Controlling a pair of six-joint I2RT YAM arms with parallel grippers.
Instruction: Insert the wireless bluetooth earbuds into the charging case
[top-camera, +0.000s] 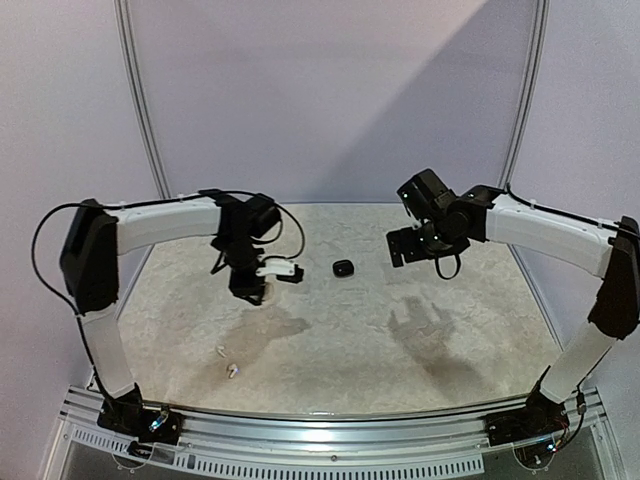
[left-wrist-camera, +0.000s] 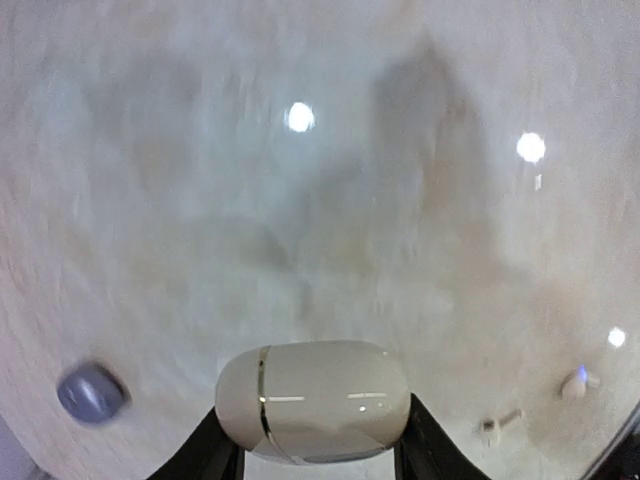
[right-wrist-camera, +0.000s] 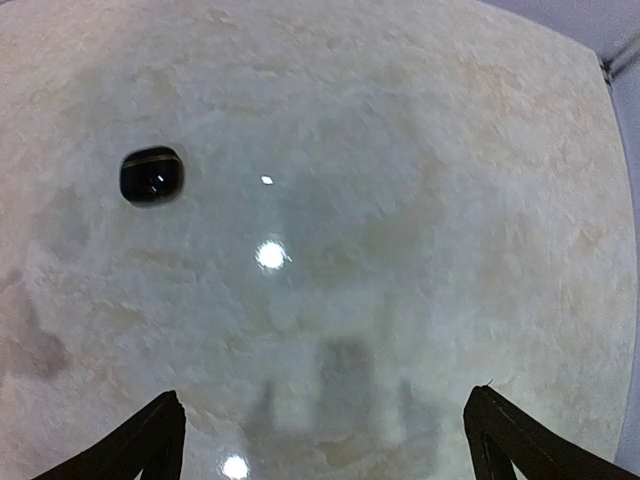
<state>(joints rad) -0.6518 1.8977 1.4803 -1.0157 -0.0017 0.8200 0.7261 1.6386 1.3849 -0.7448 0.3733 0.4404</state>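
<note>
My left gripper (top-camera: 258, 283) hangs above the table's left half, shut on a white pebble-shaped charging case (top-camera: 277, 270). In the left wrist view the case (left-wrist-camera: 313, 398) lies crosswise between the two black fingers (left-wrist-camera: 212, 452), with its lid seam closed. Two tiny white earbuds (top-camera: 220, 351) (top-camera: 233, 371) lie on the table near the front left; the left wrist view shows them at its lower right (left-wrist-camera: 578, 382) (left-wrist-camera: 495, 425). My right gripper (right-wrist-camera: 325, 440) is open and empty, hovering over the right half of the table (top-camera: 415, 245).
A closed black case (top-camera: 343, 268) sits mid-table between the arms, at the upper left in the right wrist view (right-wrist-camera: 152, 175). A blurred greyish-lavender rounded thing (left-wrist-camera: 90, 392) lies on the marbled tabletop (top-camera: 450, 340) at the lower left of the left wrist view.
</note>
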